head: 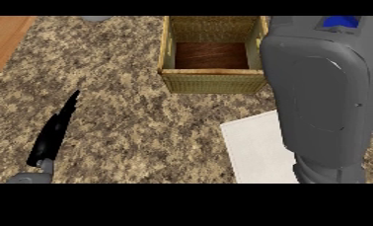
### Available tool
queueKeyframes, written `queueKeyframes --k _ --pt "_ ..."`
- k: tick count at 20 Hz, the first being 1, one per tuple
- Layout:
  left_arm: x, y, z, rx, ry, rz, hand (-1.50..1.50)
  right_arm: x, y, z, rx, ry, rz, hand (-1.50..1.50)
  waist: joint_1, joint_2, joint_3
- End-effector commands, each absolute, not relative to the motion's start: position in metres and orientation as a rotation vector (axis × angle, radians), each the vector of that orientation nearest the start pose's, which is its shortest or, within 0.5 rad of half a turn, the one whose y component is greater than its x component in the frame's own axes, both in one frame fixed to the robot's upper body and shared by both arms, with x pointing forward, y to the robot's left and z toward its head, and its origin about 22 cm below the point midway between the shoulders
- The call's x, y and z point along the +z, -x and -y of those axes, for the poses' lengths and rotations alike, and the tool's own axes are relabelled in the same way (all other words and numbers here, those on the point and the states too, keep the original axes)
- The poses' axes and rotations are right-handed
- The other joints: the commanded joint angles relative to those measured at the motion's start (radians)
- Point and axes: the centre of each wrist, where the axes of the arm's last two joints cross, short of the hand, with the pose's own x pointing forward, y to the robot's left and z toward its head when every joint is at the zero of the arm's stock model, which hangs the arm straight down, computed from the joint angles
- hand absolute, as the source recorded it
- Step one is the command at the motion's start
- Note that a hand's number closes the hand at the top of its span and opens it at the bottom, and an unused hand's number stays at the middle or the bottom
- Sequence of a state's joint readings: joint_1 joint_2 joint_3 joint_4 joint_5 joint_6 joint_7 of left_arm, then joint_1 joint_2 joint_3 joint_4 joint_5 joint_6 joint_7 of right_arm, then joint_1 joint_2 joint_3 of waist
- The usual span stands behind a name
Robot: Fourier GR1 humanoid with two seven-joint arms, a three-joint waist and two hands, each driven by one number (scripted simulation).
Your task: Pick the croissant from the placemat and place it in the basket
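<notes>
A woven basket (211,82) with a dark wooden floor stands at the back centre of the counter, with nothing inside it. A white placemat (255,148) lies at the lower right, partly hidden under my right forearm (320,96), which fills the right side of the view. No croissant shows anywhere, and my right hand is out of sight beyond the view's top edge. My left hand (55,131) rests at the lower left, edge-on, fingers straight and open, holding nothing.
The counter (124,72) is speckled brown stone. A strip of orange wood (13,32) runs along the far left. A small grey object (94,18) peeks in at the top edge.
</notes>
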State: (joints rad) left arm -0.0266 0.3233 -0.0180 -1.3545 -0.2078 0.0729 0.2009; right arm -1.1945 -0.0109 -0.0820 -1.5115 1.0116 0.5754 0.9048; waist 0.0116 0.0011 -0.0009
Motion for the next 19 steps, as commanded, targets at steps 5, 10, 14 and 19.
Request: queueKeyframes --k 5,10,14,19 --pt "-0.008 -0.259 -0.293 -0.331 -0.473 1.163 0.0 0.309 -0.364 0.061 0.662 0.996 1.435 -1.5 0.004 0.001 0.0" --pt "-0.014 -0.242 -0.298 -0.303 -0.469 1.156 0.0 0.302 -0.368 0.069 0.473 1.026 1.526 -1.5 0.007 0.0 0.001" --pt "-0.022 -0.241 -0.31 -0.316 -0.493 1.146 0.0 0.304 -0.369 0.083 0.263 1.024 1.526 -1.5 -0.002 -0.001 0.001" --pt "-0.007 -0.247 -0.316 -0.304 -0.474 1.149 0.0 0.302 -0.367 0.151 0.061 1.023 1.433 -1.5 -0.024 -0.006 0.002"
